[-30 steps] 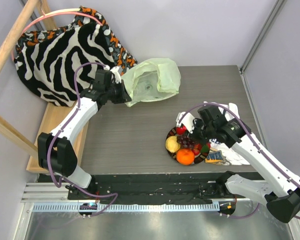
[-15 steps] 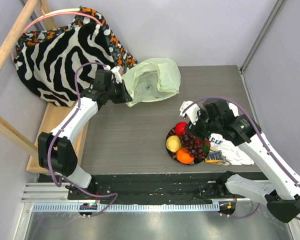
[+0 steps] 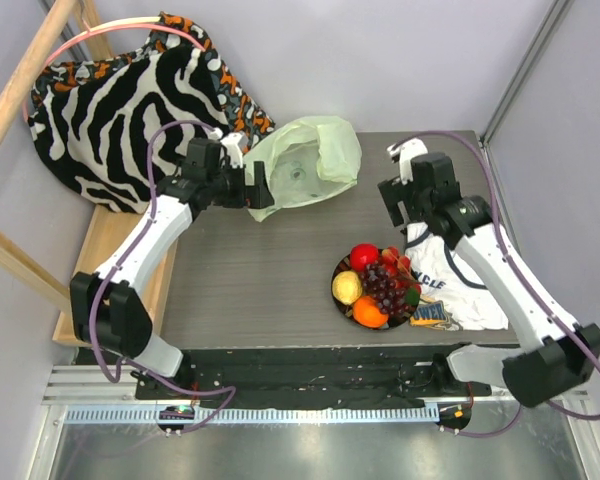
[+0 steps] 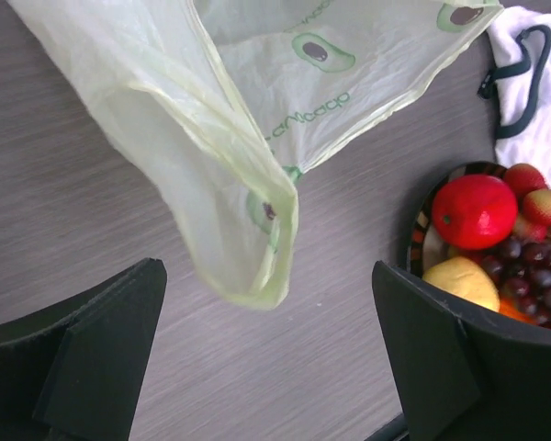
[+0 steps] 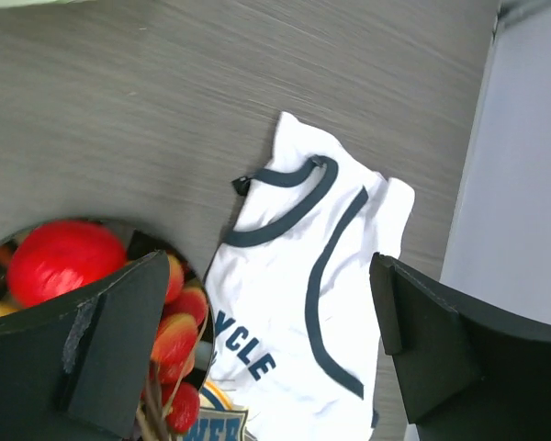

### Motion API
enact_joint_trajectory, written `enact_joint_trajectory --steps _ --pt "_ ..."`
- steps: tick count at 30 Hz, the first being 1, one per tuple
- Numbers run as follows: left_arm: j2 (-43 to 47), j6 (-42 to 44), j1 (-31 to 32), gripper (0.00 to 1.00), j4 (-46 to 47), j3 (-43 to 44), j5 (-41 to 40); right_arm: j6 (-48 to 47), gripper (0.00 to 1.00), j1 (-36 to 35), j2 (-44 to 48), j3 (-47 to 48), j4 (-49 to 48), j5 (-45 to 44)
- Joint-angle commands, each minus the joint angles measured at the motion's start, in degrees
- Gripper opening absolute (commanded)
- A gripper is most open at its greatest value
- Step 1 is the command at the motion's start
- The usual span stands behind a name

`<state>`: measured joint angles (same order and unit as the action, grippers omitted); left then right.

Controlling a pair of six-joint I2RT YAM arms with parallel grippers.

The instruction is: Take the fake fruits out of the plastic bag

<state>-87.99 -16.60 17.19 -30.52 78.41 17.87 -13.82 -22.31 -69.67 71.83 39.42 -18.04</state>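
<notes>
The pale green plastic bag (image 3: 305, 160) lies crumpled at the back of the table, and no fruit shows through it. My left gripper (image 3: 260, 192) is open right at its left edge. In the left wrist view a loose fold of the bag (image 4: 248, 184) hangs just ahead of the left gripper (image 4: 266, 367), touching neither finger. The fake fruits lie on a dark plate (image 3: 338, 272): red apple (image 3: 363, 256), lemon (image 3: 347, 288), orange (image 3: 369, 313), grapes (image 3: 385, 285), strawberries (image 5: 179, 340). My right gripper (image 3: 400, 195) hovers open and empty behind the plate, over the table.
A white printed T-shirt (image 3: 460, 290) lies right of the plate, under the right gripper (image 5: 271, 358) in the wrist view. A zebra-striped cloth (image 3: 120, 110) is draped over a wooden bench (image 3: 105, 240) at the left. Walls close in at the back and right.
My left gripper has opened and let go of the bag's edge. My right gripper has opened, left the grapes on the plate and pulled up and back from it.
</notes>
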Motion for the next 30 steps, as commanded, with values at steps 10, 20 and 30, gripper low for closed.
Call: enact_joint_trajectory --steps 10,20,30 --pt "21.26 13.10 -3.39 1.00 -6.76 -7.09 -25.93 13.73 1.00 12.29 -5.05 -0.72 -9.36 -5.25" --pt "24.96 7.23 -10.06 1.00 -3.94 -21.28 -18.22 19.28 1.00 12.29 5.76 -8.46 -9.98 -2.26" --pt "24.62 -5.11 -15.43 1.00 0.64 -23.75 -7.23 18.13 1.00 12.81 14.74 -17.16 -9.71 -0.95"
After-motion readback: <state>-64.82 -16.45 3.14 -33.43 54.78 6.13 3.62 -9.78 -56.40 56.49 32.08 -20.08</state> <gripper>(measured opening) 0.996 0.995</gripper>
